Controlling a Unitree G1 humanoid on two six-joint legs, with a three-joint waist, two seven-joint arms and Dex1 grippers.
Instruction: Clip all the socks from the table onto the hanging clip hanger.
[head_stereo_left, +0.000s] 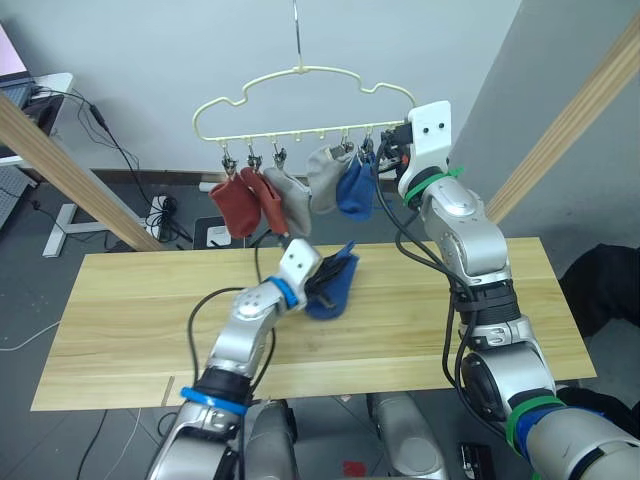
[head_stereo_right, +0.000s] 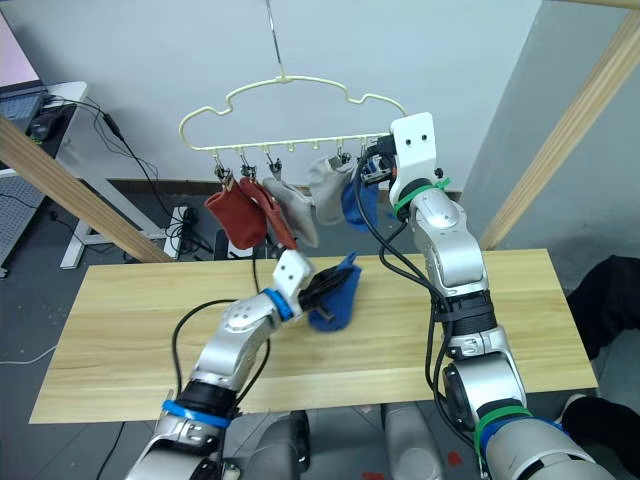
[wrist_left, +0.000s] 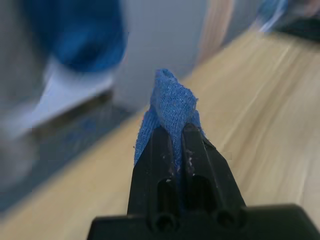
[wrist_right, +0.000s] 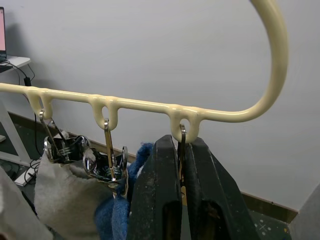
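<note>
The light plank table (head_stereo_left: 130, 330) is bare. Above it hangs the pale-yellow clip hanger (head_stereo_left: 300, 135), carrying two rust-red socks (head_stereo_left: 240, 205), two grey socks (head_stereo_left: 305, 185) and one blue sock (head_stereo_left: 355, 190). The left gripper (wrist_left: 175, 137) pinches the crumpled last blue sock (head_stereo_left: 335, 285) above the table. The right gripper (wrist_right: 182, 150) is closed on the end clip (wrist_right: 182, 135).

The bench (head_stereo_left: 120, 330) is a long rectangular top of light wooden planks with visible grain, running across the middle of the head views from the left edge almost to the right. Its surface lies bare on both the left and right stretches. Near the centre, toward the far edge, a blue sock (head_stereo_left: 335, 285) sits over the planks; whether its lower end touches the wood cannot be told.
</note>
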